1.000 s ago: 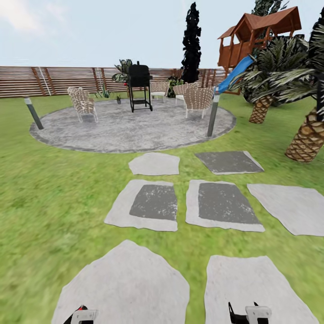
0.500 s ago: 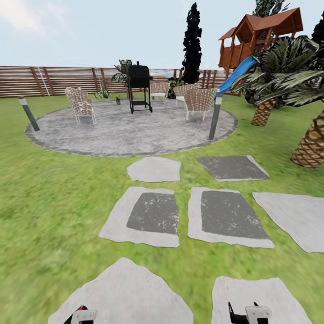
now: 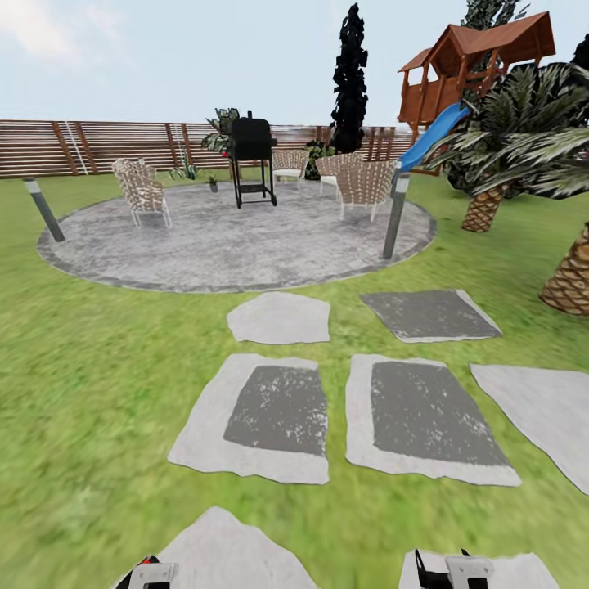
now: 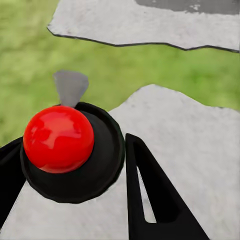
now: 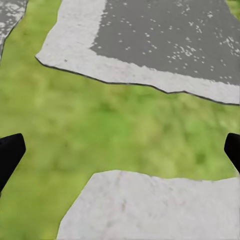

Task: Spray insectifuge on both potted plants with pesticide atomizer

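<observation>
The garden lawn (image 3: 90, 384) stretches ahead with grey stepping stones (image 3: 278, 319) leading to the round paved patio (image 3: 237, 237). The pesticide atomizer is in my left gripper. Two small green plants (image 3: 187, 170) (image 3: 214, 182) stand at the patio's far edge, too distant to tell whether they are the potted plants. My left gripper (image 3: 147, 573) and right gripper (image 3: 446, 568) hang low at the head view's bottom edge. The left gripper (image 4: 75, 200) is closed on the atomizer, its dark fingers (image 4: 150, 200) flanking a red knob (image 4: 58, 137) on a black disc. The right gripper (image 5: 120, 150) is open and empty above grass.
On the patio stand a black grill (image 3: 252, 155) and several wicker chairs (image 3: 141, 190). Grey bollard lamps (image 3: 396, 214) (image 3: 42, 209) mark its rim. Palms (image 3: 491, 172) and a wooden playhouse with a blue slide (image 3: 470, 69) are to the right. A brown slatted fence (image 3: 98, 146) closes the back.
The whole view has shifted: the camera has moved forward, so the stepping stones slide down the picture and the patio looks nearer. Both grippers keep their places and the right one stays open.
</observation>
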Robot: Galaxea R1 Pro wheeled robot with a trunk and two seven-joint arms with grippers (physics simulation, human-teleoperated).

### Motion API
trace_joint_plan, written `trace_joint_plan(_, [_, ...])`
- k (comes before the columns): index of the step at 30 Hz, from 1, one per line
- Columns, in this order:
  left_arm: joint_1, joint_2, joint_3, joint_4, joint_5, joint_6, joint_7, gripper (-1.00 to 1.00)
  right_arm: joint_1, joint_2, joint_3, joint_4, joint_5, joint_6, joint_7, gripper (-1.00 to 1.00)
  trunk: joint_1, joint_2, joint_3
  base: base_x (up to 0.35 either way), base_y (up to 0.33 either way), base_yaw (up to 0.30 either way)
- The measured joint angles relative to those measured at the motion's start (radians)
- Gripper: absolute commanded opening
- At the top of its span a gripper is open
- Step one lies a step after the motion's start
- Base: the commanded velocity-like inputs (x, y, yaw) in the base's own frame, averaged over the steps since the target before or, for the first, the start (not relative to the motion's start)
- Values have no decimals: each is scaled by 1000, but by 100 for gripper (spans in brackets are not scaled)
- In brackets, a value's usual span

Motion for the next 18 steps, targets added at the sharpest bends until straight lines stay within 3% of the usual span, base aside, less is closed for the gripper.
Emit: trace_joint_plan(18, [0,0,0,0,0,0,0,-100,0,0,0,0,0,0,0,100,0,0,0,340,0,0])
